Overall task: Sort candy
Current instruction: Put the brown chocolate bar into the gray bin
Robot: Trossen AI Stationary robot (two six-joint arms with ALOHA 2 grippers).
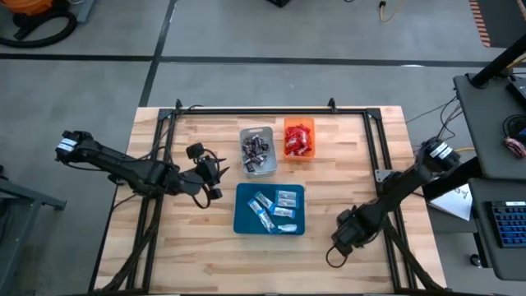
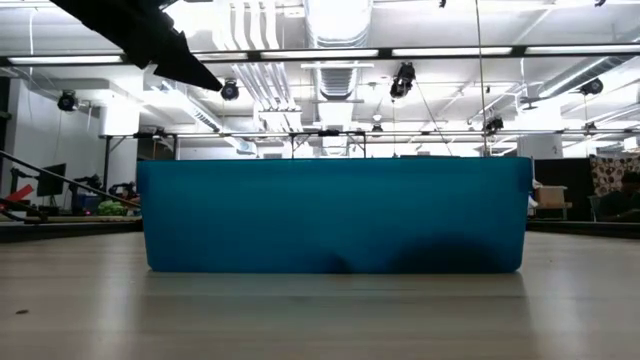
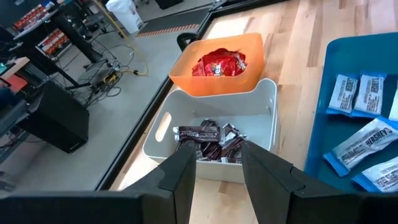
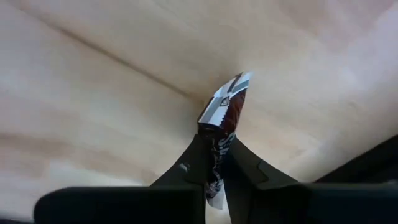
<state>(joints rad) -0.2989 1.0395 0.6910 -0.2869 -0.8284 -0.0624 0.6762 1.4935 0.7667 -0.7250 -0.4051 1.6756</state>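
Last dark bar held, bound for the grey tray

Left of the blue tray (image 1: 269, 209), the left gripper (image 1: 215, 179) hovers, fingers apart and empty; behind that tray, the grey tray (image 1: 257, 151) holds dark mini bars (image 3: 208, 142) and the orange tray (image 1: 299, 138) red packets (image 3: 219, 64). To the blue tray's right, the right gripper (image 4: 214, 163) pinches a brown-and-white mini bar (image 4: 225, 107) above the table (image 4: 93, 93), and likely must carry it to the grey tray.

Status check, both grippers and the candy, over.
Right gripper shut on dark brown mini bar above bare wood. Left gripper open, empty, near grey tray. Path clear.
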